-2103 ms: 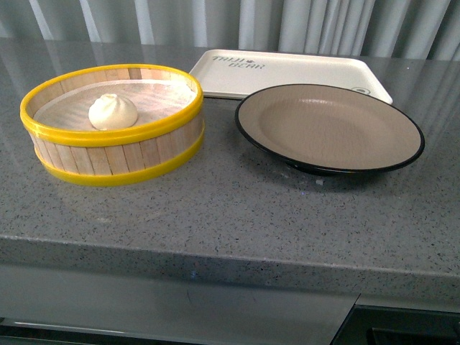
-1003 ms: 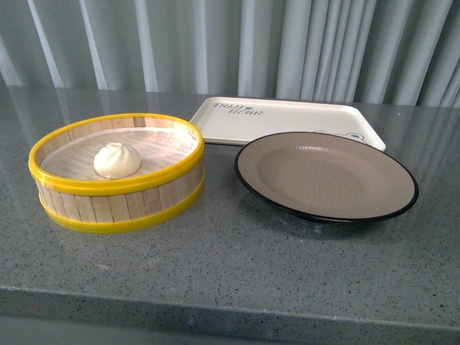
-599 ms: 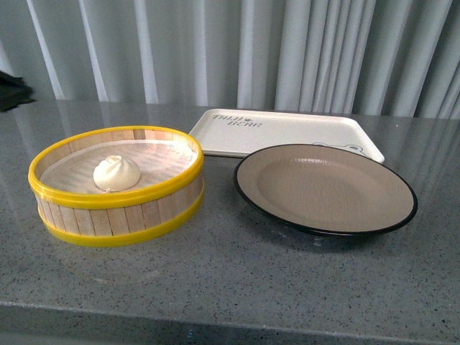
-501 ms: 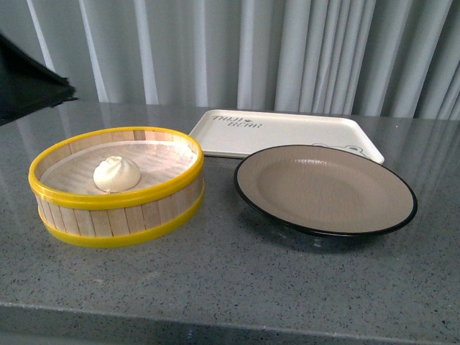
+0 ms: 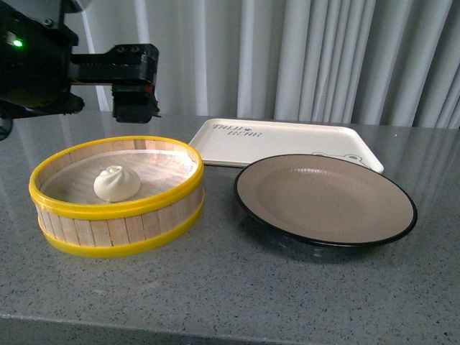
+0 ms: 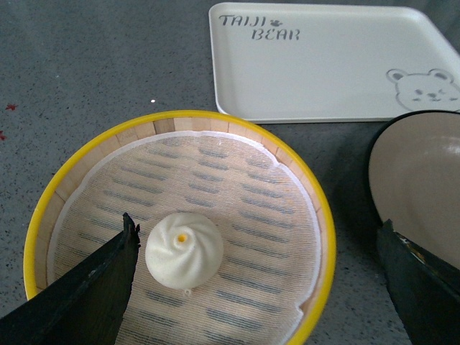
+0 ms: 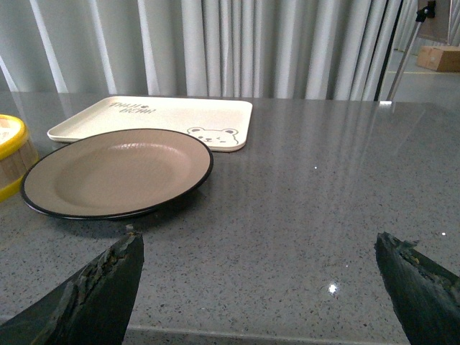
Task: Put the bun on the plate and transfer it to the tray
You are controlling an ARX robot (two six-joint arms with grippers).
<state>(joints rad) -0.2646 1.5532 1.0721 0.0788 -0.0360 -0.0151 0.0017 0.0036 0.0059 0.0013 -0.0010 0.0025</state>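
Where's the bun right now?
Front view, left side: the bun sits inside the yellow-rimmed steamer basket, left of the plate.

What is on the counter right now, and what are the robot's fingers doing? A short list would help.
bun: inside the yellow-rimmed steamer basket
plate: empty, on the counter beside the basket
tray: empty, behind the plate
left fingers: spread wide, above the basket, not touching the bun
right fingers: spread wide, holding nothing, low over the counter, pointing toward the bare counter right of the plate
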